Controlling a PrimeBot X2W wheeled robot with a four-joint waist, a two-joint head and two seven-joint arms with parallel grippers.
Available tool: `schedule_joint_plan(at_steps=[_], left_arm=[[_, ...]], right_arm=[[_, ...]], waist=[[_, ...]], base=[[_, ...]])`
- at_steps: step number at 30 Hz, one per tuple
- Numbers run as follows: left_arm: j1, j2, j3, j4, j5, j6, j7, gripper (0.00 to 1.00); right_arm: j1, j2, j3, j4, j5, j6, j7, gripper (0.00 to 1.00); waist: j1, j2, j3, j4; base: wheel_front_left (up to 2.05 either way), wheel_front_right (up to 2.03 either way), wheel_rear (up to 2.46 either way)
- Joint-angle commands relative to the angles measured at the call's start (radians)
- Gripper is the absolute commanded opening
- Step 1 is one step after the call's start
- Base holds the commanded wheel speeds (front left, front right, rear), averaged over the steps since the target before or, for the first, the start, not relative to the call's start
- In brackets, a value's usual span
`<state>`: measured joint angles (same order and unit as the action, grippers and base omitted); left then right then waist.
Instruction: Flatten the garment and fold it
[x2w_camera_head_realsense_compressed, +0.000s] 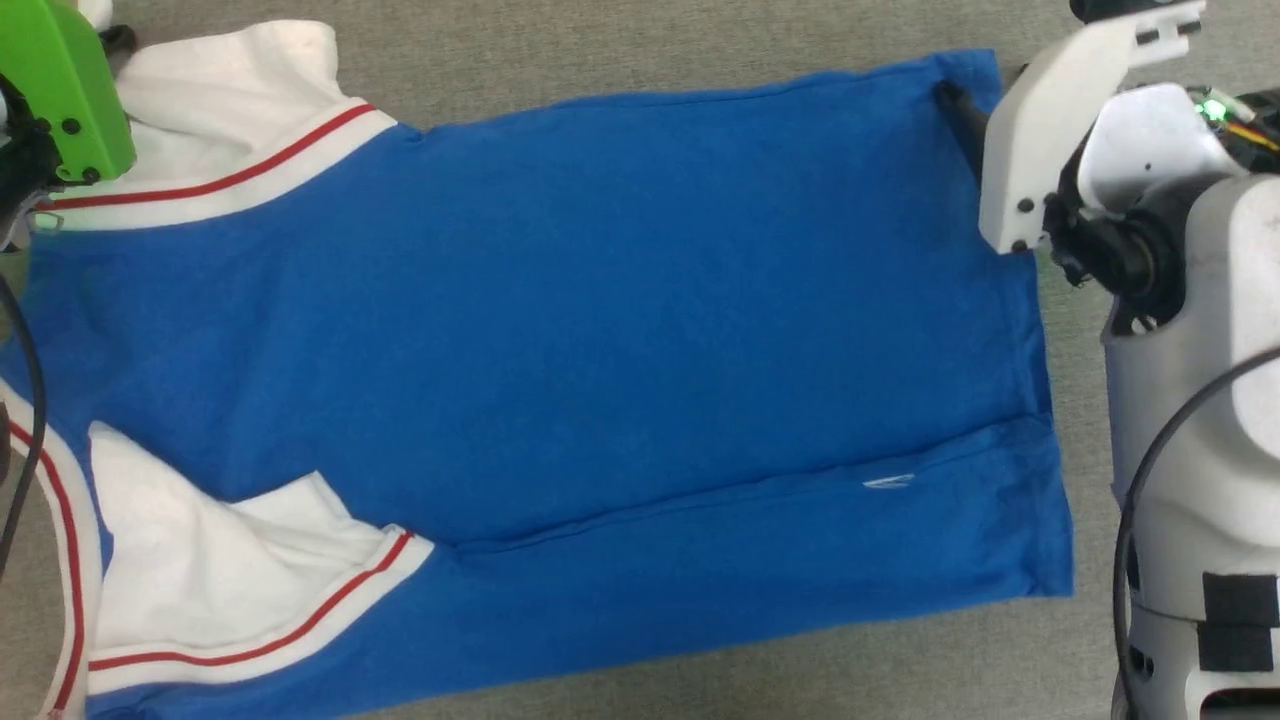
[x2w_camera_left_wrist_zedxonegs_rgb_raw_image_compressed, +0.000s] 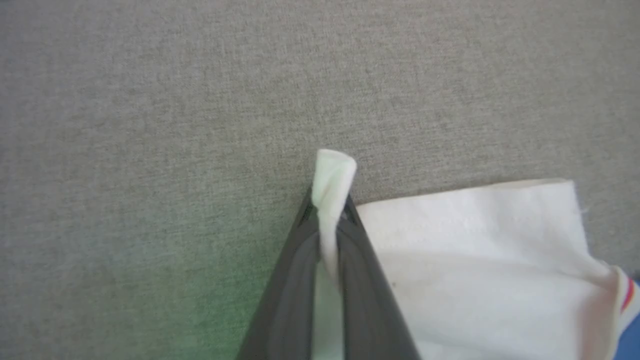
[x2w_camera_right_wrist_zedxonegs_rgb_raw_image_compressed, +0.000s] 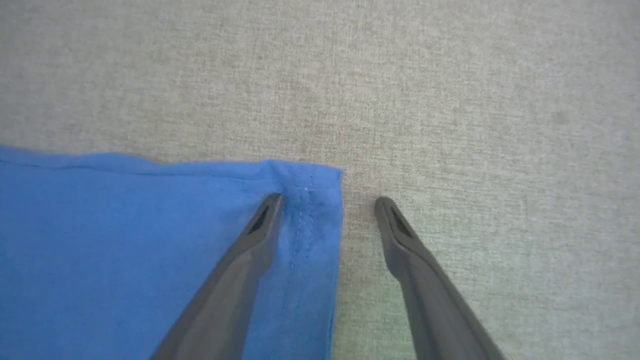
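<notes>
garment: a bright blue jersey (x2w_camera_head_realsense_compressed: 560, 300) is laid out nearly flat on a grey woven surface (x2w_camera_head_realsense_compressed: 620, 50), with the sleeves toward the robot's left and the hem toward its right.
shape: a broad rectangle of blue is seen. a long crease (x2w_camera_head_realsense_compressed: 750, 490) runs from the near sleeve (x2w_camera_head_realsense_compressed: 230, 560) to the hem, where one layer seems lapped over another.
left fingers (x2w_camera_left_wrist_zedxonegs_rgb_raw_image_compressed: 290, 280): they are closed tight on a rolled edge of the far sleeve (x2w_camera_left_wrist_zedxonegs_rgb_raw_image_compressed: 475, 240), and a small tuft of white cloth pokes past the tips.
right fingers (x2w_camera_right_wrist_zedxonegs_rgb_raw_image_compressed: 425, 280): they are spread wide across the far hem corner (x2w_camera_right_wrist_zedxonegs_rgb_raw_image_compressed: 305, 200). one tip rests on blue cloth just inside the stitching and the other on bare surface just beside the edge. nothing is gripped.
materials: the blue body is thin, smooth knit. the sleeves are matte white with a red stripe in white trim (x2w_camera_head_realsense_compressed: 230, 175). the hem is doubled and stitched. the surface is coarse and felt-like.
handling: the cloth is judged light, limp and clingy on the rough weave. it will likely sag and wrinkle where it is unsupported, and it will drag rather than slide.
where to hold: the stitched hem corner and the sleeve edge are judged best, being thicker and less likely to slip out.
step: a two-corner hold along the far edge seems half made, as only the sleeve is pinched.
risk: a shallow bite on the hem could be lost under tension.
</notes>
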<state>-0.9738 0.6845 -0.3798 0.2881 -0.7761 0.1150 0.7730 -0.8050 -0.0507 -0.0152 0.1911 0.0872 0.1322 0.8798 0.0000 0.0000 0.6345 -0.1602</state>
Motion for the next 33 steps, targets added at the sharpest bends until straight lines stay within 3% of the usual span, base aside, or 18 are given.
schedule_joint_plan(at_steps=[1, 3, 9, 19, 25, 33], left_arm=[[0.006, -0.008, -0.009, 0.015, -0.002, -0.005, -0.003, 0.00], [0.004, -0.011, -0.010, 0.020, -0.001, -0.011, -0.013, 0.00], [0.011, -0.025, -0.003, 0.029, 0.008, -0.044, -0.115, 0.00], [0.224, -0.068, 0.042, -0.030, 0.020, -0.092, -0.488, 0.00], [0.511, -0.104, 0.089, -0.146, -0.016, -0.059, -0.680, 0.00], [0.837, -0.156, 0.117, -0.246, -0.099, -0.002, -0.750, 0.00]], right_arm=[[-0.007, 0.000, 0.000, 0.008, -0.005, -0.002, 0.029, 0.15], [-0.008, 0.000, -0.002, 0.000, -0.005, -0.002, 0.048, 0.00], [0.010, 0.000, 0.000, -0.019, 0.018, -0.002, -0.012, 0.00], [0.228, 0.001, 0.001, -0.037, 0.048, -0.002, -0.348, 0.00], [0.398, -0.017, 0.011, -0.026, 0.066, -0.002, -0.538, 0.00], [0.524, -0.075, -0.007, 0.037, 0.071, -0.002, -0.529, 0.00]], waist=[[0.0000, 0.0000, 0.000, 0.003], [0.0000, 0.0000, -0.002, 0.006], [0.0000, 0.0000, -0.038, 0.018], [0.0000, 0.0000, -0.231, 0.071], [0.0000, 0.0000, -0.374, 0.115], [0.0000, 0.0000, -0.467, 0.161]], base=[[0.00, 0.00, 0.00], [0.00, 0.00, 0.00], [0.00, 0.00, 0.00], [0.00, 0.00, 0.00], [0.00, 0.00, 0.00], [0.00, 0.00, 0.00]])
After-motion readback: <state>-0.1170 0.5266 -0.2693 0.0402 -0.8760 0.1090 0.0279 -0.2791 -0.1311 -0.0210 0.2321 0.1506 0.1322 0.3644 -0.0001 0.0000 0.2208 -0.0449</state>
